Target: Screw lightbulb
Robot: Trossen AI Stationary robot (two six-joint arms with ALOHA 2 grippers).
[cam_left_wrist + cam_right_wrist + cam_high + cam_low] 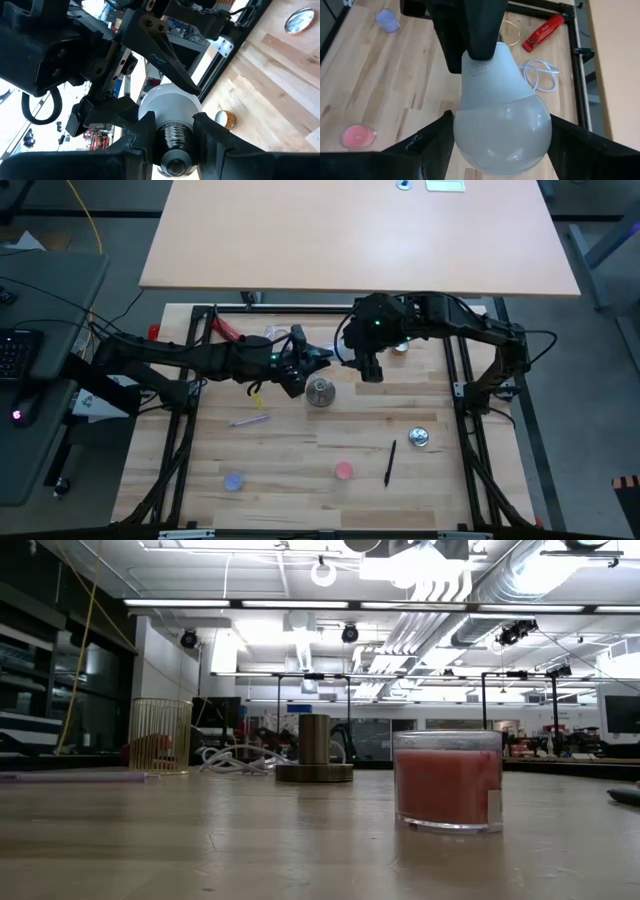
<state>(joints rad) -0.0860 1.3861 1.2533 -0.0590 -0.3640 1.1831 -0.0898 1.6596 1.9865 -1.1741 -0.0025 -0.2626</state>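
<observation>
Low view shows pale wood table (pixel 200 840); left end effector (pixel 172 135) grasps lightbulb (pixel 167 105), right (pixel 495 145) released.

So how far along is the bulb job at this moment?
Done: the lightbulb is off the table, held in the air between both arms. In hand: the left gripper clamps its screw base, while the right gripper has a finger on each side of the globe. Left: the socket stand is empty in the low view, so seating and screwing remain.
</observation>
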